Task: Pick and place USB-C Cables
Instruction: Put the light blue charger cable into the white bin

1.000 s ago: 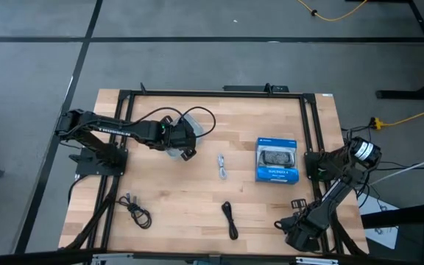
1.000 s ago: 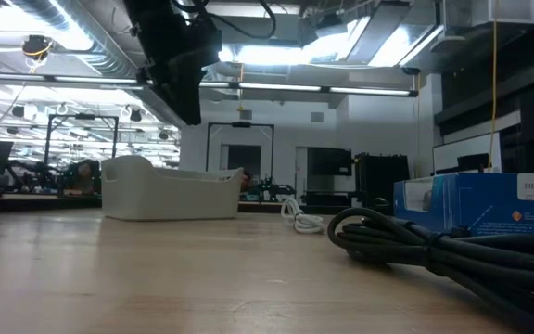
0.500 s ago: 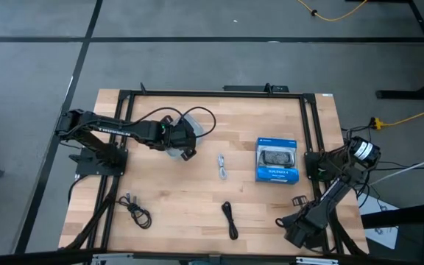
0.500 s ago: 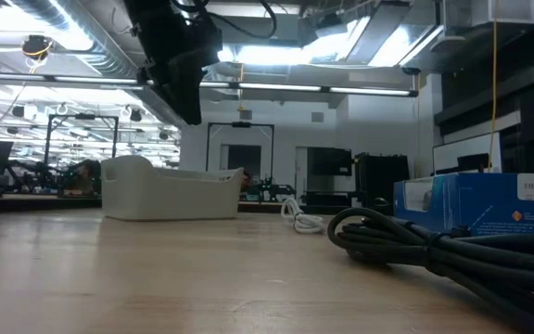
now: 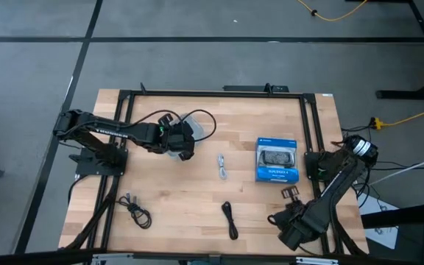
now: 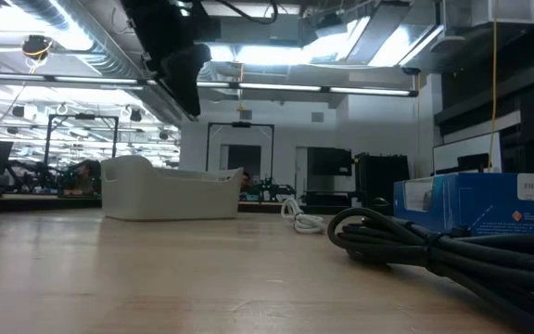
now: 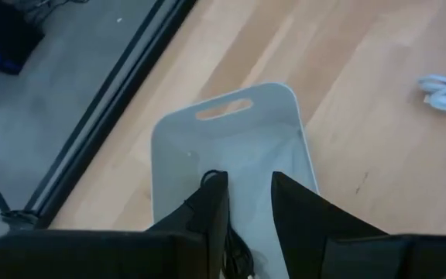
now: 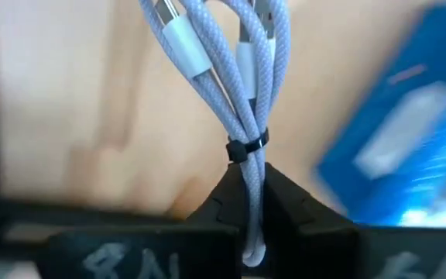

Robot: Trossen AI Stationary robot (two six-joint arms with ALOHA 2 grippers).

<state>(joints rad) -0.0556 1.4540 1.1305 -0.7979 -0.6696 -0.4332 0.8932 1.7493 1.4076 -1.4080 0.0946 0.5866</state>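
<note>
Cables were the job, and as far as the pictures showed it was well under half done. The right gripper (image 8: 251, 203), at the near right corner of the table (image 5: 197, 184), had its fingers closed tight on a pale grey braided cable (image 8: 235, 74), pinched just below its black tie with the loops hanging free. So that one was picked but not yet delivered.

The left gripper (image 7: 248, 203) hung over the grey tray (image 7: 231, 147) toward the far left of the table, fingers a little way apart with nothing between them. A black cable (image 7: 235, 252) appeared to lie in the tray just beneath them, mostly hidden by the fingers, so it looked already placed; whether a second one lay under it could not be told.

Three bundles lay out on the wood. A white cable (image 5: 222, 166) sat between the tray and the blue box (image 5: 276, 161). A black cable (image 5: 230, 219) lay near the front edge, centre, and another black cable (image 5: 135, 210) lay near the front left corner, well apart from the tray.

By my reading, what remained was carrying the grey bundle across to the tray, then fetching the three loose ones. The box was not part of it.
</note>
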